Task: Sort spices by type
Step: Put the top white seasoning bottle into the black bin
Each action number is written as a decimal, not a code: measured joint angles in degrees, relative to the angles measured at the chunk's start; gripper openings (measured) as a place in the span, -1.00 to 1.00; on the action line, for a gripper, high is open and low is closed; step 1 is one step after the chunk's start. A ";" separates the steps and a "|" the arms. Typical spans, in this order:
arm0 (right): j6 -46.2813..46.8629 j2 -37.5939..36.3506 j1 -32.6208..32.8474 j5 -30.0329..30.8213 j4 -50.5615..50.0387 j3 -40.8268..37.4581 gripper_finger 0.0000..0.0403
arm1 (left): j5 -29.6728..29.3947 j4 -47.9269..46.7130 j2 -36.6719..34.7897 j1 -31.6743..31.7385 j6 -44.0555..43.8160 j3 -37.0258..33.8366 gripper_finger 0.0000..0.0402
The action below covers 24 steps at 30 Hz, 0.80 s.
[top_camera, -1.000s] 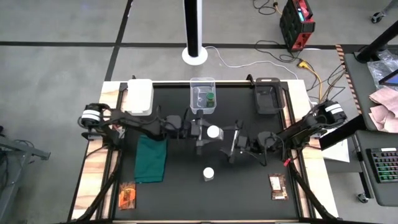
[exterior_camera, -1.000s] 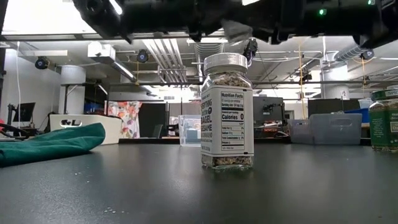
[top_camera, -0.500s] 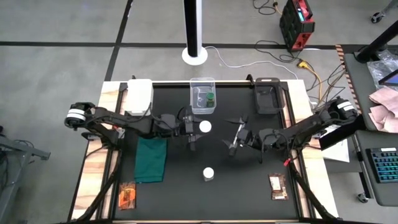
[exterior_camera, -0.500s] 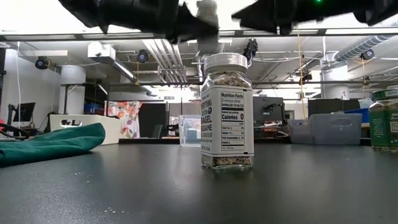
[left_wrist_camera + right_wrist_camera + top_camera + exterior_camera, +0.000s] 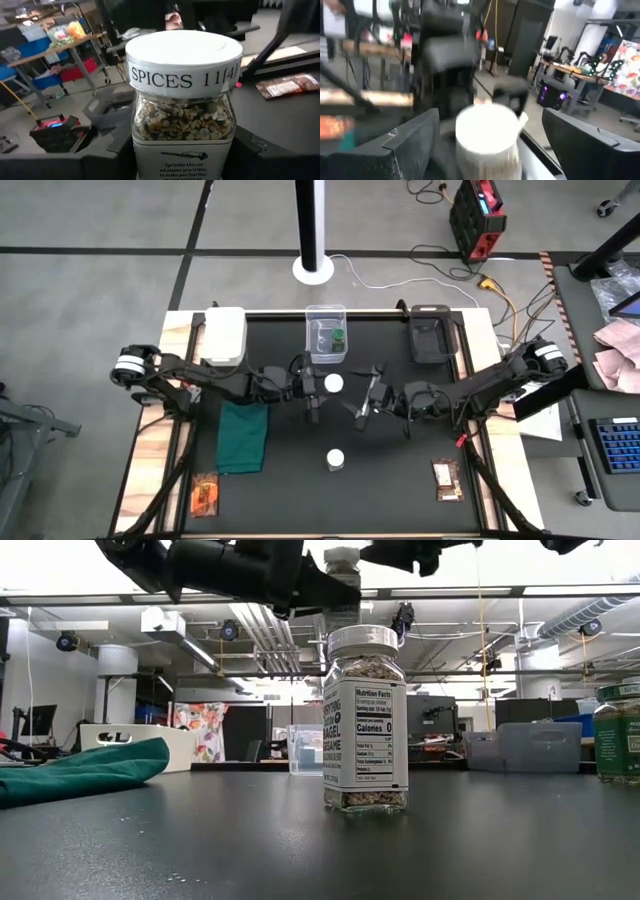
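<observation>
- A green cloth (image 5: 243, 436) lies at the mat's left, an orange packet (image 5: 204, 495) near the front left corner.
- The left gripper (image 5: 316, 383) is clamped on a white-lidded jar (image 5: 333, 382), held upright in the air, lid up (lettered "SPICES" in the left wrist view).
- A clear box (image 5: 326, 335) at the back holds a green-lidded jar (image 5: 339, 338).
- A second white-lidded jar (image 5: 335, 459) stands upright, alone, mid-mat.
- The right gripper (image 5: 362, 401), fingers spread wide and empty, faces the held jar.
- Another packet (image 5: 446, 479) lies front right.
</observation>
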 joint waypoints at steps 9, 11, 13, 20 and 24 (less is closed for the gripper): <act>3.03 1.49 -2.51 -0.81 -4.08 2.03 0.61 | -0.45 0.90 0.26 -0.80 0.84 0.09 -0.09; 3.00 1.53 -2.68 -0.81 -4.38 2.10 0.58 | -0.50 0.85 0.26 -0.78 0.82 0.14 -0.09; 2.72 1.55 -2.68 -1.03 -4.38 2.12 0.53 | -0.51 0.96 0.26 -0.78 0.84 0.14 -0.09; 1.95 1.55 -2.81 -1.20 -4.86 2.14 0.36 | -0.36 1.20 0.26 -0.67 -1.95 0.17 -0.09; 1.50 1.55 -2.92 -1.18 -6.98 2.72 0.29 | -0.38 1.35 0.26 -0.65 -2.15 0.18 -0.09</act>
